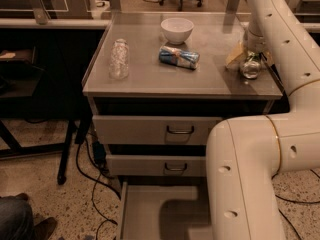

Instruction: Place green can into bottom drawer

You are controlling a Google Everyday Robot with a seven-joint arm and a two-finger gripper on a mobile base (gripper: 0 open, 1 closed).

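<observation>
The green can [250, 68] lies on its side near the right edge of the cabinet top, showing a shiny silver end and a dark greenish side. My gripper [251, 51] hangs from the white arm straight above the can and reaches down to it; the wrist hides how it meets the can. The bottom drawer [145, 209] is pulled out at floor level, a shallow grey tray with a bare floor. My arm's big white elbow [250, 174] covers the drawer's right part.
On the cabinet top [150, 76] lie a blue-and-silver can [179, 57] on its side, a white bowl [177, 30] and a clear plastic bottle [119, 59]. Two upper drawers [150, 129] are shut. Cables run along the floor [90, 184].
</observation>
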